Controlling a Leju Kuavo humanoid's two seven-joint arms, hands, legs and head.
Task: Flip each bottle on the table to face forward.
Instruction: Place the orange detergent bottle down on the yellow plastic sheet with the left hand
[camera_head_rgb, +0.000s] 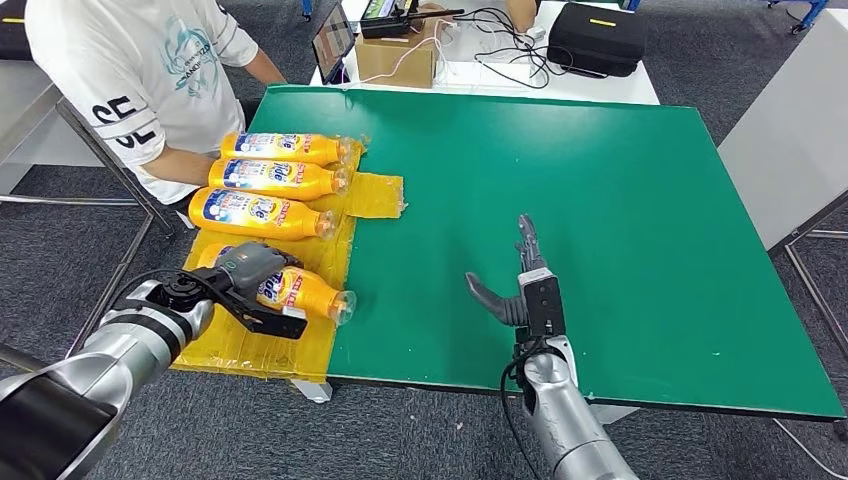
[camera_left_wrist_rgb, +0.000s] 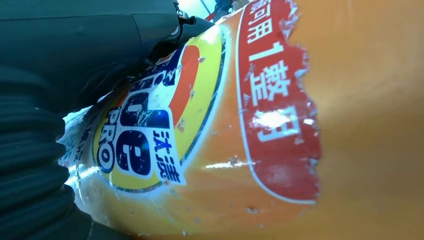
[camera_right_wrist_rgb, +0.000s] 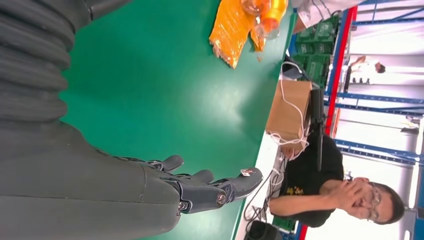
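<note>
I have the green tabletop (camera_head_rgb: 560, 230) as my landmark; everything that matters sits at its left edge, on the yellow sheet (camera_head_rgb: 330, 250) laid there. Four orange bottles lie on that sheet in a column, all on their sides with long axes running across the tabletop and caps pointing toward its centre. Three of them, the far bottle (camera_head_rgb: 285, 148), second bottle (camera_head_rgb: 275, 178) and third bottle (camera_head_rgb: 262, 213), show their blue-and-white labels upward. The near bottle (camera_head_rgb: 305, 292) is under my left hand (camera_head_rgb: 250, 272), whose fingers wrap over its body near the base end; the left wrist view has the label pressed right up to the lens, so I read this as a grip, though I can't see every finger's contact. My right hand (camera_head_rgb: 518, 290) hovers over bare green near the tabletop's front edge, fingers spread and empty, well apart from all four bottles. The left arm is plainly the nearer one. A person (camera_head_rgb: 140, 80) stands beside the tabletop's far left corner.
</note>
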